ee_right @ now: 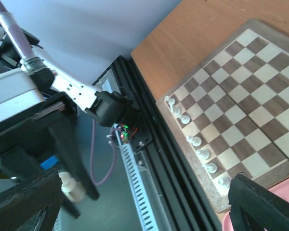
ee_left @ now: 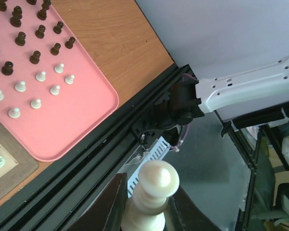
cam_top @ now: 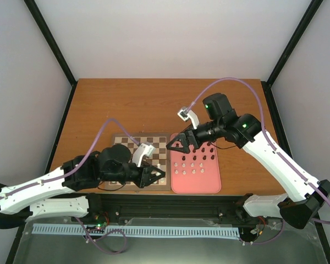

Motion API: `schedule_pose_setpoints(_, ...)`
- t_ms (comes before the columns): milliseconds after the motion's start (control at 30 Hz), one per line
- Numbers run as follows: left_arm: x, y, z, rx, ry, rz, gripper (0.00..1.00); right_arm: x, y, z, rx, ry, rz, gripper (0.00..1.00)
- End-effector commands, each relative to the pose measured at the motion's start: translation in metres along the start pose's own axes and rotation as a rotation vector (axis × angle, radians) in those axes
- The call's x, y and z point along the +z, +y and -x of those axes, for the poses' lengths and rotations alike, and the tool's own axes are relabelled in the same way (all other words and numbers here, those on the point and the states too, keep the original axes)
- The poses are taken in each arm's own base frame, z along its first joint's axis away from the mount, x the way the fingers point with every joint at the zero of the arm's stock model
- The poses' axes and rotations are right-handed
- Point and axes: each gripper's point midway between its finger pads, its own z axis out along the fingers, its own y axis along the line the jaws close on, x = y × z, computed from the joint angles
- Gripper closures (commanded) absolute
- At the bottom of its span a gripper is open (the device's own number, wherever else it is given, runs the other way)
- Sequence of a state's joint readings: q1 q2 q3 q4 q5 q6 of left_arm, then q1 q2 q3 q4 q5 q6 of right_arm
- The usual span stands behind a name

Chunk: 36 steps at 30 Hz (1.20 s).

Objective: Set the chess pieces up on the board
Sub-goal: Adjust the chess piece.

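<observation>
The board [cam_top: 154, 142] lies at the table's near middle, partly under my left arm. Several cream chess pieces [ee_right: 196, 141] stand in a row along its near edge. My left gripper [ee_left: 149, 195] is shut on a cream piece [ee_left: 157, 179], which it holds high above the board, near its right edge. My right gripper [cam_top: 179, 144] hovers open and empty between the board's right edge and the pink tray [cam_top: 212, 184]. Both of its fingers [ee_right: 262, 204] show in the right wrist view.
On the pink tray [ee_left: 82, 115] stand rows of dark pieces [ee_left: 35, 57] and cream pieces [ee_left: 41, 76]. A black rail [ee_left: 86, 163] and a white slotted strip [ee_right: 137, 187] run along the table's near edge. Black corner posts stand at the back.
</observation>
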<state>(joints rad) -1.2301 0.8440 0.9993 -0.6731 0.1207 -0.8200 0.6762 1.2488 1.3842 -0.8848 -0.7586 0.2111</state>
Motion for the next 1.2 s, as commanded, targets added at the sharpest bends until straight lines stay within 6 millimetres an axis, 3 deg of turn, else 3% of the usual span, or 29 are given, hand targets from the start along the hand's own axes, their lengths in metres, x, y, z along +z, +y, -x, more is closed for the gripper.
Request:
schedule_pose_setpoints(0,0.003,0.02,-0.005,0.11,0.015,0.082,0.95,-0.009,0.016,-0.012,0.043,0.068,0.053,0.09)
schedule_pose_setpoints(233,0.02,0.07,-0.006,0.166,-0.036,0.281,0.96,-0.01,0.008,-0.045,0.157,0.17,0.016,0.16)
schedule_pose_setpoints(333,0.033,0.081,-0.01,0.21,0.003,0.329,0.96,-0.004,0.006,-0.054,0.197,0.204,0.01,0.21)
schedule_pose_setpoints(500,0.052,0.079,-0.006,0.269,0.038,0.342,0.97,0.015,0.002,-0.066,0.222,0.27,-0.024,0.25)
schedule_pose_setpoints(667,0.057,0.072,-0.001,0.284,0.034,0.325,0.97,0.034,-0.008,-0.074,0.259,0.282,-0.048,0.33)
schedule_pose_setpoints(800,0.052,0.069,0.002,0.274,0.012,0.311,0.97,0.043,-0.022,-0.077,0.275,0.267,-0.083,0.38)
schedule_pose_setpoints(1167,0.032,0.068,0.005,0.227,-0.06,0.294,0.97,0.058,-0.007,-0.055,0.264,0.183,0.037,0.43)
